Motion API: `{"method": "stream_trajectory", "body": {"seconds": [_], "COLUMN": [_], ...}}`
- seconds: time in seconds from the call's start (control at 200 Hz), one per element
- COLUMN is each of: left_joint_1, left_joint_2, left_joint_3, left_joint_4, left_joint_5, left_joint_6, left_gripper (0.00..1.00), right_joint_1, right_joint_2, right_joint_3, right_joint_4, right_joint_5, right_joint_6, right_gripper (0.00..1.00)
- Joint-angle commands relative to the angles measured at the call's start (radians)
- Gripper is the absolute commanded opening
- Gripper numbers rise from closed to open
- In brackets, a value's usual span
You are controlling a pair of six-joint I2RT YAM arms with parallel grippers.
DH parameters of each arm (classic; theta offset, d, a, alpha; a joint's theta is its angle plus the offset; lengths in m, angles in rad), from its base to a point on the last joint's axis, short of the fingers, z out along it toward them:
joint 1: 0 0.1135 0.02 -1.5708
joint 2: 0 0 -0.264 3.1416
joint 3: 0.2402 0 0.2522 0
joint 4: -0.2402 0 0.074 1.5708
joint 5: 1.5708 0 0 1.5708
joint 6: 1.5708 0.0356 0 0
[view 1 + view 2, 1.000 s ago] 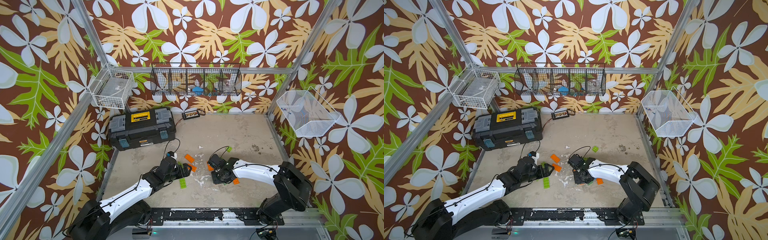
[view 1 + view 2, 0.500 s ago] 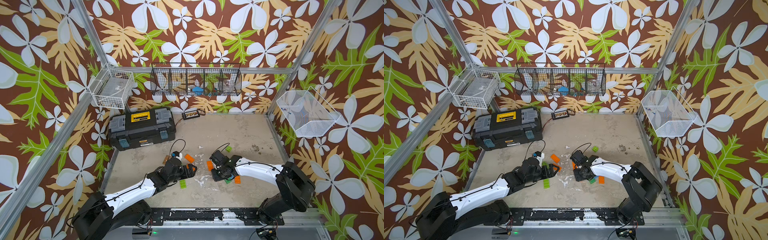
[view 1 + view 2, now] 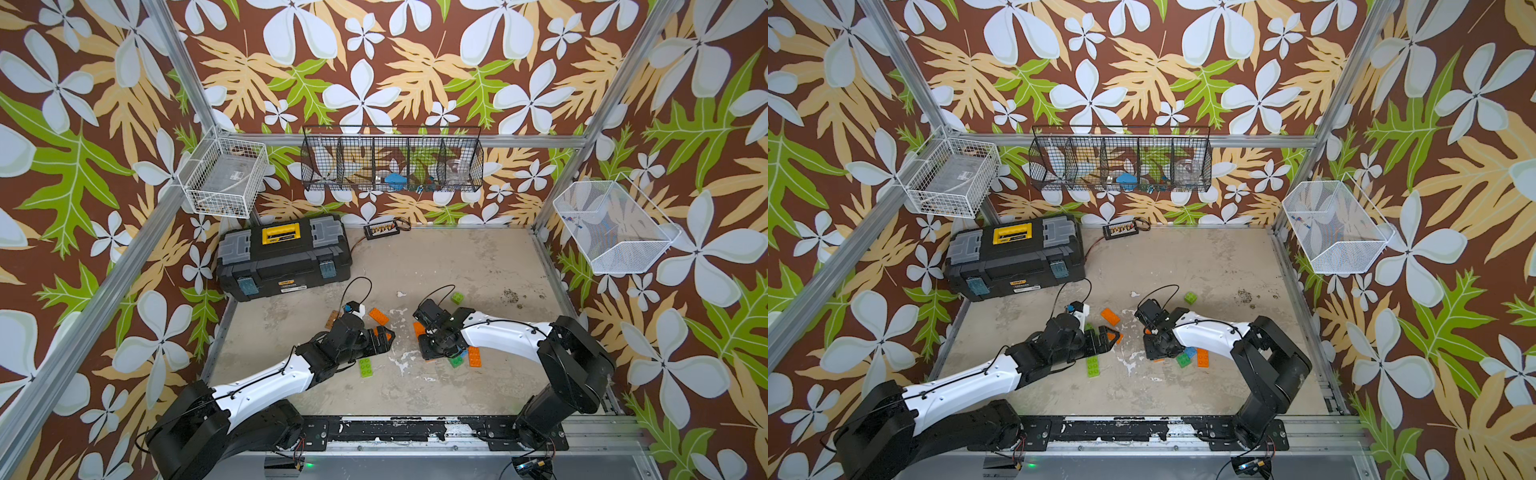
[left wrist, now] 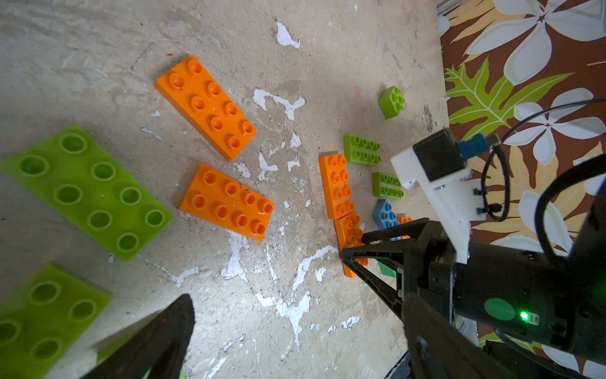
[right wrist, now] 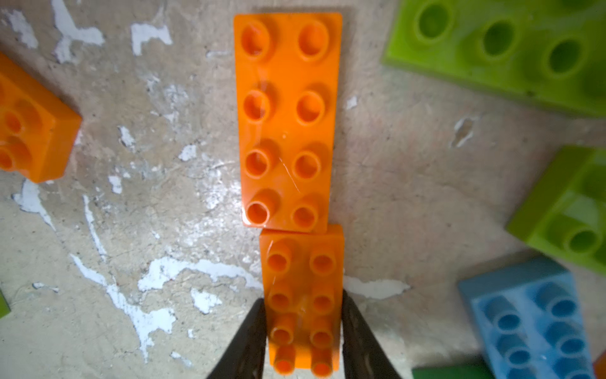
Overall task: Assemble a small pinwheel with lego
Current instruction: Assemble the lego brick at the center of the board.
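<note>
Our right hand [image 5: 303, 302] clamps an orange studded plastic brick [image 5: 303, 272] by its long sides; we judge it light, stiff, slick. Our left hand [image 3: 380, 338] gapes empty.

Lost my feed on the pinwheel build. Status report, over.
Left gripper open, empty. Right gripper shut on orange brick, end butted against second orange brick. Blue brick close beside, not blocking.

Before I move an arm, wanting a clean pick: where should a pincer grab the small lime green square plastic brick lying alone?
Grip the small lime green square plastic brick across two opposite flat side walls, coming straight down from above. It sits studs up with bare table all round, so either pair of walls looks reachable.
</note>
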Motion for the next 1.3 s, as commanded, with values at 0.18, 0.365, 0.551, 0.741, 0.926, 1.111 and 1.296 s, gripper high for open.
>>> {"method": "stream_trajectory", "body": {"seconds": [0.18, 0.365, 0.551, 0.741, 0.926, 1.111, 1.296], "left_joint_1": [-0.001, 0.0, -0.001, -0.001, 0.0, 0.002, 0.003], "left_joint_2": [0.003, -0.008, -0.009, -0.025, -0.04, -0.057, -0.088], "left_joint_3": [0.011, 0.006, 0.011, 0.002, 0.002, 0.02, 0.037], "left_joint_4": [0.005, -0.001, -0.01, -0.015, -0.037, -0.077, -0.109], "left_joint_5": [-0.007, -0.016, -0.019, -0.025, -0.042, -0.07, -0.14], "left_joint_6": [0.007, 0.008, 0.017, 0.01, 0.012, 0.026, 0.044], "left_gripper": [1.0, 1.0, 1.0, 1.0, 1.0, 1.0, 1.0], "right_joint_1": [0.0, 0.004, 0.014, 0.021, 0.02, 0.02, 0.02], "right_joint_2": [0.025, 0.037, 0.041, 0.045, 0.043, 0.027, -0.019], "right_joint_3": [0.009, 0.011, 0.013, 0.007, 0.008, 0.001, 0.004], "right_joint_4": [0.016, 0.018, 0.021, 0.015, 0.006, 0.005, -0.002], "right_joint_5": [-0.018, -0.024, -0.018, -0.003, 0.014, 0.017, 0.02], "right_joint_6": [0.022, 0.029, 0.041, 0.051, 0.053, 0.059, 0.057], "right_gripper": [0.39, 0.39, 0.41, 0.44, 0.5, 0.59, 0.72]}}
